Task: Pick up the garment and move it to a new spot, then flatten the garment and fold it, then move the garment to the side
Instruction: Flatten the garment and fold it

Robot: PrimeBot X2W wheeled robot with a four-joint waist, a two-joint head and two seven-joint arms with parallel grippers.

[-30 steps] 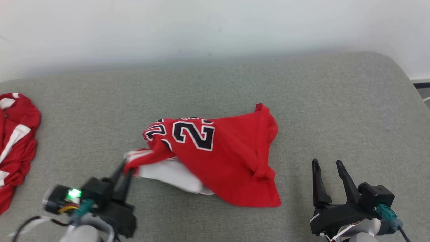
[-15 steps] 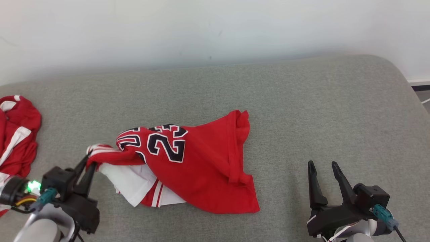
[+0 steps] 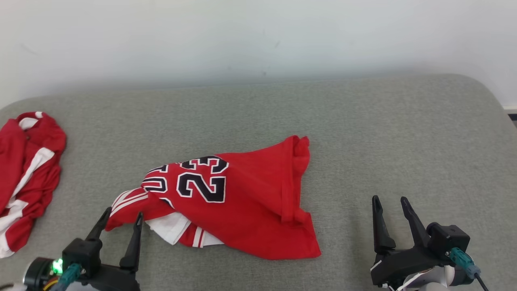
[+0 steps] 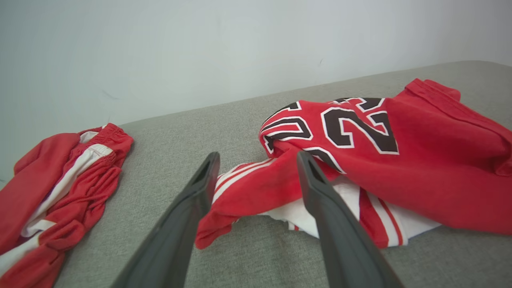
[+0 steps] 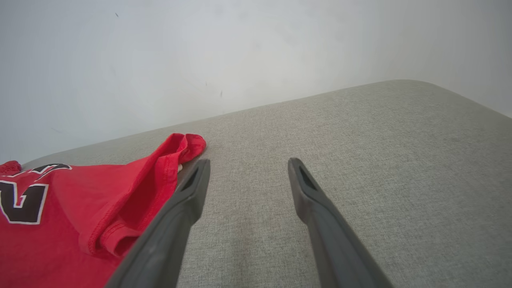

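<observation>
The jersey (image 3: 242, 202) is probably light, limp cloth that sags and drags rather than holding shape, so a pinch on a hemmed edge or a sleeve corner should serve best. It's red, with a black, white-edged 23 and a white, red-striped part showing underneath. It lies crumpled mid-cushion (image 3: 383, 133), right hem rolled over. The left gripper (image 3: 123, 213) is spread wide, its fingers either side of the striped sleeve tip, clamping nothing. The right gripper (image 3: 389, 199) is wide open and empty, apart to the right
</observation>
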